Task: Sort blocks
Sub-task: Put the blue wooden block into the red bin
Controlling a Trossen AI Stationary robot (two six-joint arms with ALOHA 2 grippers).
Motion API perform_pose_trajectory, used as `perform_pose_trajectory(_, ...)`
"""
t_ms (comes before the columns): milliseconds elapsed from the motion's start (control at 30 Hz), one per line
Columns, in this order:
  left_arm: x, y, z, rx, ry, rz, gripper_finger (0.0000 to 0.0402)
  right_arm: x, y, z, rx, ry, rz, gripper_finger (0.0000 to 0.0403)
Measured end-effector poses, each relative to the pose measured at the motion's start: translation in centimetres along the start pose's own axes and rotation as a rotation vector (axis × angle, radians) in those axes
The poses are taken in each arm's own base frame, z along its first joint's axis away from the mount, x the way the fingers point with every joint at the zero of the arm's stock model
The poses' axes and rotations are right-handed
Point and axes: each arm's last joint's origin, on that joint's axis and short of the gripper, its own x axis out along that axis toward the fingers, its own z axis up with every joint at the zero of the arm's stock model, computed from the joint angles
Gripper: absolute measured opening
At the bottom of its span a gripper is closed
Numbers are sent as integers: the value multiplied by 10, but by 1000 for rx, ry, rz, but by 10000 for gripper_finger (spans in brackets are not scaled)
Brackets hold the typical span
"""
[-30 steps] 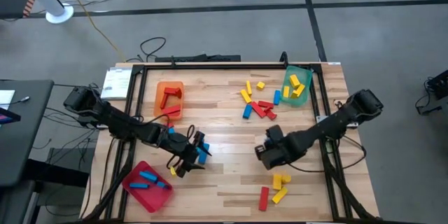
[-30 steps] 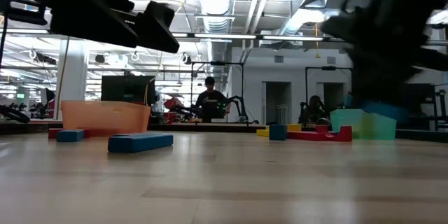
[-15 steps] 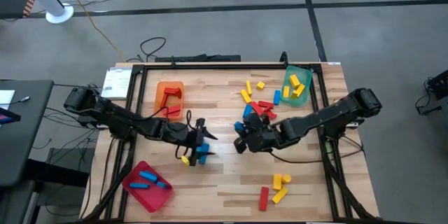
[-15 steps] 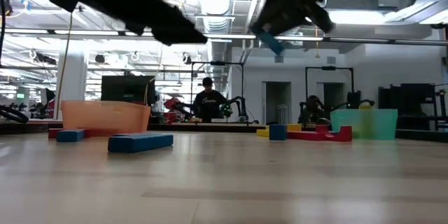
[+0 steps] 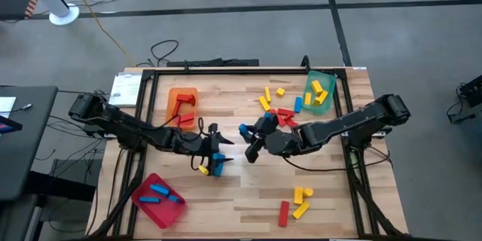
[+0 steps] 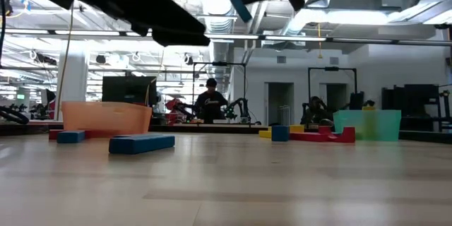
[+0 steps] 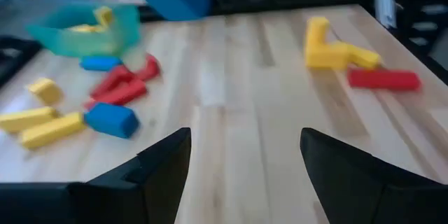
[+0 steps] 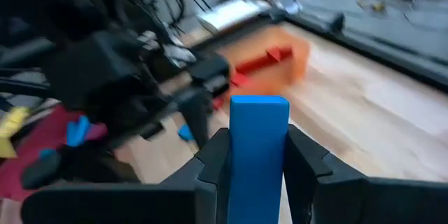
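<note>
My right gripper (image 5: 248,140) hangs above the table's middle, shut on a blue block (image 5: 244,129), which fills the right wrist view (image 8: 259,129) and shows high up in the low view (image 6: 242,7). My left gripper (image 5: 216,141) faces it from the left, open, with nothing between its fingers (image 7: 241,161). Below the left gripper a blue block (image 5: 218,167) lies flat on the wood. A loose cluster of red, yellow and blue blocks (image 5: 277,111) lies at the far middle. My right gripper pinches the blue block between its two fingers (image 8: 215,159) by its two long sides (image 8: 259,164). The fingers lie along the block, whose free end (image 8: 259,105) sticks out past the fingertips. They come from the table's right, slanting a little downward. The block is lifted clear.
An orange tray (image 5: 181,94) with red blocks stands at the far left, a red tray (image 5: 143,205) with blue blocks at the near left, a green tray (image 5: 316,79) with yellow blocks at the far right. Yellow and red blocks (image 5: 297,203) lie near the front edge.
My right gripper has risen and gone toward the table's left and far side with the blue block, tipping from pointing down to nearly level. My left gripper has lifted a little off the blue block on the table and turned toward the right.
</note>
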Motion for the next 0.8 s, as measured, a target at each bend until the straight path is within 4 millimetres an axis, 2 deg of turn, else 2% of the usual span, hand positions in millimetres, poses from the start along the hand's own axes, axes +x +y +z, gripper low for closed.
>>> perform_pose_trajectory(200, -3, -2, 12, -24, -123, 92, 265, 0, 6, 11, -43, -100, 43, 103)
perform_pose_trajectory(567, -8, 5, 32, -29, -308, 288, 265, 2, 2, 17, -82, -159, -23, 103)
perform_pose_trajectory(800, -7, 14, 38, -69, -372, 274, 265, 7, -4, 24, -93, -188, -41, 103)
